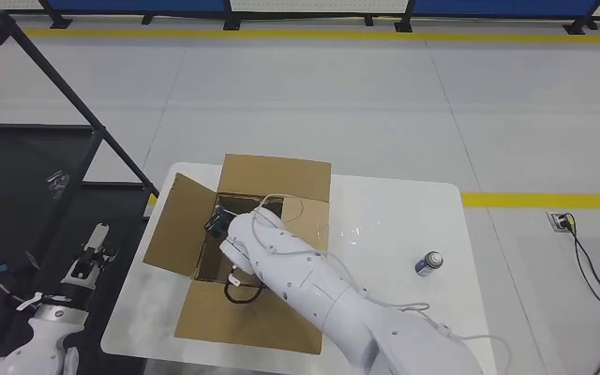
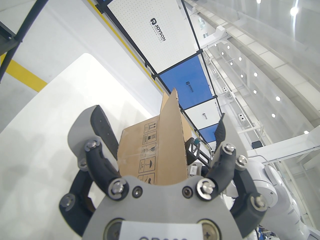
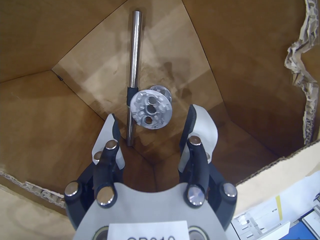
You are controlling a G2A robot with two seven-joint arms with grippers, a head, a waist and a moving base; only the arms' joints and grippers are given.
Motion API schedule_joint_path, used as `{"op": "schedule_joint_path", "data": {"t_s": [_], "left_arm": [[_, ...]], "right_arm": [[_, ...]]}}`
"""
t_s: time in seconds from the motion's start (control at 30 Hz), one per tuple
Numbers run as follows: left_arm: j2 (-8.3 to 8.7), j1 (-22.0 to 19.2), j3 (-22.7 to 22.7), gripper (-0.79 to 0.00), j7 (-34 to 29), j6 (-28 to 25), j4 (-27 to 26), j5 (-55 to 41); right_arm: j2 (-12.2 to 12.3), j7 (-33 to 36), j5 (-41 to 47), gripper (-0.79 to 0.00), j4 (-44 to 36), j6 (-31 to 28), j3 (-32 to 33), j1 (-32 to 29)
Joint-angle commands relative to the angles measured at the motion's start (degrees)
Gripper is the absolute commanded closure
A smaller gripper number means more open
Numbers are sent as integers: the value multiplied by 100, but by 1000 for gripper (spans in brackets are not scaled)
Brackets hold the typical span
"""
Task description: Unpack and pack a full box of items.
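From above we see an arm sunk in the open box (image 1: 277,173) on the worktop (image 1: 394,216); our left claw (image 2: 160,114) hangs wide open and empty with that box ahead; our right claw (image 3: 152,113), spread and empty, hovers over the disc (image 3: 151,112) beside a rod (image 3: 135,51), seemingly to lift it.

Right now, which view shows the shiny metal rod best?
Right wrist view: the shiny metal rod lies clearly on the brown cardboard box floor. Top view: the right arm covers the opening. Left wrist view: the box's outer wall.

box (image 1: 277,175) interior: under right arm (image 1: 309,281) | cylinder (image 1: 428,263): too small to identify
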Motion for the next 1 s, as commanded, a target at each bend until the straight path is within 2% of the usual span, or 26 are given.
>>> {"op": "schedule_joint_path", "data": {"t_s": [0.0, 0.53, 0.63, 0.7, 0.77, 0.8, 0.97], "left_arm": [[-1, 0, -4, -785, 1, -15, 4, -1], [-12, -4, 47, -785, 3, -56, -21, 34], [-15, -1, 53, -785, 13, -53, -32, 42], [-16, 4, 54, -785, 24, -55, -45, 49], [-19, 13, 59, -785, 30, -51, -64, 55], [-19, 17, 62, -785, 30, -49, -74, 61], [-25, 25, 95, -785, 42, -26, -124, 96]], "right_arm": [[-1, -28, 20, -551, -27, 23, -19, 9], [127, -706, -87, -526, -867, -341, 101, 215], [243, -812, -215, -566, -1129, -367, 215, 179], [351, -878, -321, -643, -1363, -341, 304, 108], [484, -948, -451, -754, -1638, -273, 413, 8], [564, -1035, -540, -779, -1796, -170, 488, -53], [1070, -984, -1109, -785, -2789, 541, 967, -572]]}}
